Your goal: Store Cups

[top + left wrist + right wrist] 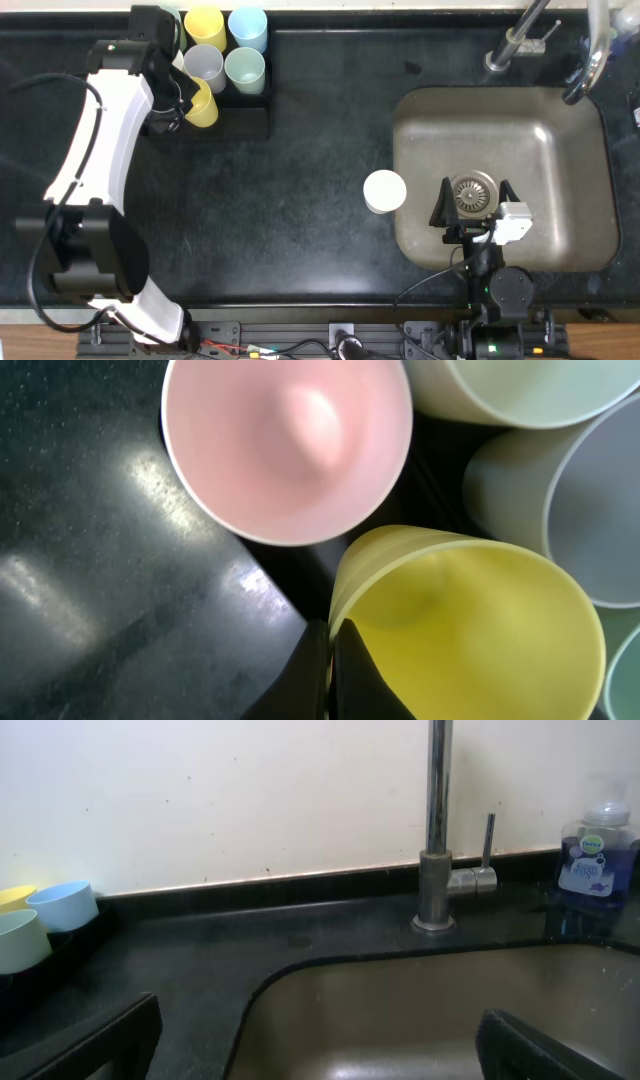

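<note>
Top view puts the left gripper point(186, 97) at the upper left of the frame, over the black tray point(248, 120) where the stored cups stand. Left wrist view shows the hold: its two dark fingers point(306, 685) are pinched on the wall of a yellow cup point(470, 625) at the rim, one inside and one outside, at the lower middle of that picture. The cup appears tilted among its neighbours, just beside a pink cup point(287, 445) at upper centre and a grey cup point(595, 510) at the right edge. I cannot tell whether it touches them.

These look like thin plastic tumblers: light, stiff enough to keep their shape, smooth and probably slippery. A rim pinch seems the sensible hold, though a hard squeeze could flex the wall. I judge them not fragile.

Room is tight at the tray, where the cups are packed close and neighbouring rims leave little margin for lowering another. The dark counter point(300, 230) across the middle of the frame is open. A white cup point(384, 190) stands there, just beside the left lip of the sink point(570, 250), and is likely next to be stored. The right gripper point(474, 202) hangs over the basin at lower right, fingers spread wide with nothing between them. The tap point(520, 38) at upper right is well apart from it.
</note>
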You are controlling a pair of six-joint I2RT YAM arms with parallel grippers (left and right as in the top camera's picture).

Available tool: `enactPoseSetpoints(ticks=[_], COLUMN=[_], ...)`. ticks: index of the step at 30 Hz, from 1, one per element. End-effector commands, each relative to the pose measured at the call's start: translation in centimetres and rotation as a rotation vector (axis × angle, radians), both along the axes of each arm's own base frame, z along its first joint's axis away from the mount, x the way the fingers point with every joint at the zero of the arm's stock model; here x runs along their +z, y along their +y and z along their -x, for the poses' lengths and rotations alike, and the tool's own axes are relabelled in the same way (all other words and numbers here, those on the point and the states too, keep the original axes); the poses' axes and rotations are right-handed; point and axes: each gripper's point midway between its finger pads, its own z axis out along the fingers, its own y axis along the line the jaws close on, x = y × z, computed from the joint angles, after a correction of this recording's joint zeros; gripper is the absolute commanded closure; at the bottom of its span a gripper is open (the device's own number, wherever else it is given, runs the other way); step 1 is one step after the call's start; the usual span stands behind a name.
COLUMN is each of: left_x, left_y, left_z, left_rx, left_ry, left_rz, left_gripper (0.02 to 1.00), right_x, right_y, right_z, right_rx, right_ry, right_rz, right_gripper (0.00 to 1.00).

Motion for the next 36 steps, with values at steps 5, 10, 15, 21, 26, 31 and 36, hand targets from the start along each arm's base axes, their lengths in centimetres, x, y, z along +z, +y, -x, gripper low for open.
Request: enactPoseSetpoints(ticks=[5,10,15,21,26,31,36], left_x=[-2.1,-2.7,-2.7,-3.0,-3.0,-3.1,-3.5], left_y=[0.3,-0.1,0.0,0.2,0.2,-0.1,-0.5], left_z=[-0.2,-0.3,-0.3,-0.3,-0.4,-0.7,-1.0], left_rx=[0.009,0.0,0.0,0.001,0.002,-0.008,-0.017], left_ry=[0.047,0.06,0.062,0.068,0.069,0.059,0.055], left_rz=[-0.024,-0.026,-0.031,-0.046,-0.049,-0.06,-0.063], left_gripper=[0.982,0.982,0.982,0.982,0.982,0.982,0.982], right_x=[-0.3,-0.3,-0.3,-0.3,-0.3,-0.3,-0.3], right_y=[0.2,0.2,0.2,0.2,0.2,0.2,0.2], right_z=[0.0,0.0,0.0,0.0,0.0,0.0,0.0], right_rx=[0.009,0.009,0.009,0.009,0.009,0.009,0.009], right_ry=[-0.002,-0.002,-0.001,-0.002,-0.002,-0.001,-0.001], right_rz=[-0.007,-0.007,-0.007,-0.007,-0.007,-0.007,-0.007], right_gripper=[0.003,0.005,0.003,0.003,0.003,0.003,0.003])
